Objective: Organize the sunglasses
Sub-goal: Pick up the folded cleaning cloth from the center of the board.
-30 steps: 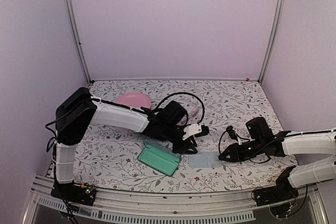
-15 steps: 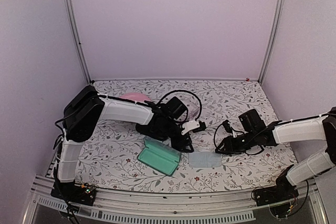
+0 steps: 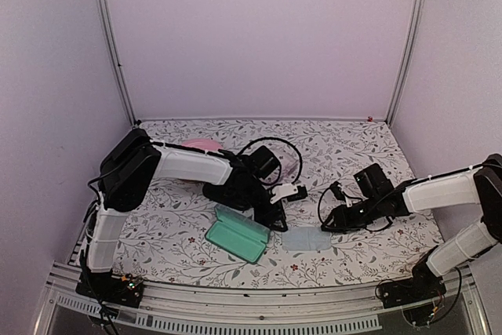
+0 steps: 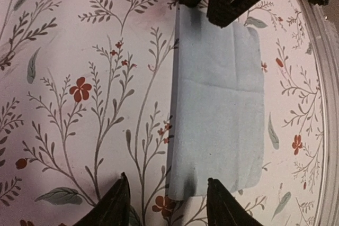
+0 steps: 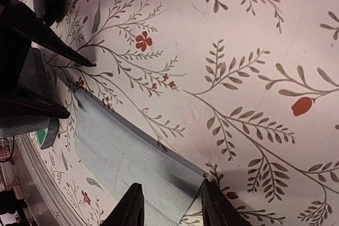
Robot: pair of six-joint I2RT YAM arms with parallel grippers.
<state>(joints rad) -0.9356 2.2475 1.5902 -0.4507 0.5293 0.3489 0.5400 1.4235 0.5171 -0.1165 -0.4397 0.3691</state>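
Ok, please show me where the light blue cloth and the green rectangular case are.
Light blue cloth (image 4: 218,107): left wrist view, middle of the fabric.
Green rectangular case (image 3: 238,236): top external view, middle of its upper face.

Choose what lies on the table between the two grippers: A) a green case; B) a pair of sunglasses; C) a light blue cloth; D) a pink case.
C: the light blue cloth lies flat on the table, the left gripper at one end, the right gripper at the other.
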